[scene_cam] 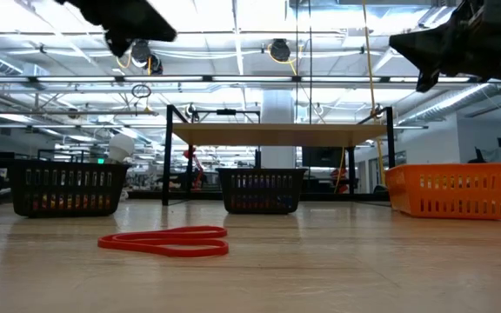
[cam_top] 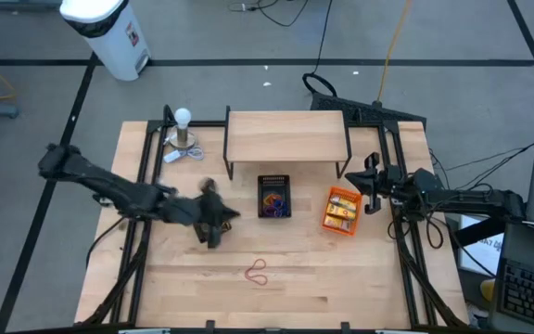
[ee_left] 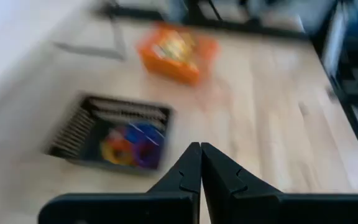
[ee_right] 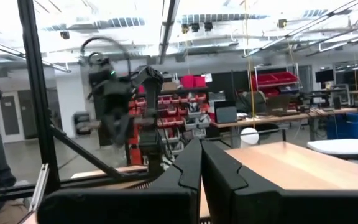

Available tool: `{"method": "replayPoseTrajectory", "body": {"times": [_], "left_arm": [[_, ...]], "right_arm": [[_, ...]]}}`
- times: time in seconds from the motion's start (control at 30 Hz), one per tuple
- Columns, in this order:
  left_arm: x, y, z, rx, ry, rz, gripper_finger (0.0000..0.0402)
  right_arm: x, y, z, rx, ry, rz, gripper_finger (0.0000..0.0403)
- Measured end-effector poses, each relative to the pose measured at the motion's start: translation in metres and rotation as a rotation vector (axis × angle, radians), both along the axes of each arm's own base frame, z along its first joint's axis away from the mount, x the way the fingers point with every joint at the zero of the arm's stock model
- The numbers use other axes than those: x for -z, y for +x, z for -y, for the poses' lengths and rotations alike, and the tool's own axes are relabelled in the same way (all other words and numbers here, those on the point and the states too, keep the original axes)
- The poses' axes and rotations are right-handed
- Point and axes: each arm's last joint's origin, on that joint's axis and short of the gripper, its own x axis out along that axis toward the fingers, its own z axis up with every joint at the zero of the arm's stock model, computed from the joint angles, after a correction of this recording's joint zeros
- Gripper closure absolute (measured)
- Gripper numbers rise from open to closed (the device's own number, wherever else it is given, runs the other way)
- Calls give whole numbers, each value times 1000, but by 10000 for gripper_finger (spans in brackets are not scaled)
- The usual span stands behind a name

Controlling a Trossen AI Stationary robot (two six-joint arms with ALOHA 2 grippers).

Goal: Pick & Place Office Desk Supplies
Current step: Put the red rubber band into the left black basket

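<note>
Red rubber bands (cam_top: 258, 271) lie flat on the bare wood near the table's near edge, and show as a loop (scene_cam: 165, 242) in the low view. The middle black mesh bin (cam_top: 273, 197) holds blue and orange rings (ee_left: 132, 143). The orange bin (cam_top: 341, 211) holds yellow packets. My left gripper (cam_top: 213, 221) hangs above the table to the left of the black bin; its fingers (ee_left: 201, 163) are shut with nothing visible between them. My right gripper (cam_top: 371, 186) waits shut (ee_right: 201, 152), raised beside the orange bin's right side.
A low wooden shelf (cam_top: 287, 137) stands over the far half of the table. A white bulb on a round metal base (cam_top: 184, 130) sits at the far left. A second black mesh bin (scene_cam: 66, 187) shows in the low view. Bare wood surrounds the rubber bands.
</note>
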Motion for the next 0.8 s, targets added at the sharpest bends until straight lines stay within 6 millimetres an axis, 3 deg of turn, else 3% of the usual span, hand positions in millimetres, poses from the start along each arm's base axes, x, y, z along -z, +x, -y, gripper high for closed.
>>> {"method": "replayPoseTrajectory", "body": {"times": [0.2, 0.5, 0.6, 0.8], "left_arm": [[29, 47, 29, 147, -43, -201, 345], [83, 84, 56, 240, -41, -439, 240], [96, 91, 69, 284, -45, -502, 229], [99, 105, 95, 334, -2, -593, 227]], "right_arm": [[1, 0, 0, 1, -7, -8, 399], [2, 0, 0, 3, -14, -20, 399], [2, 1, 0, 2, -13, -25, 399], [-1, 0, 0, 2, -13, 5, 399]]}}
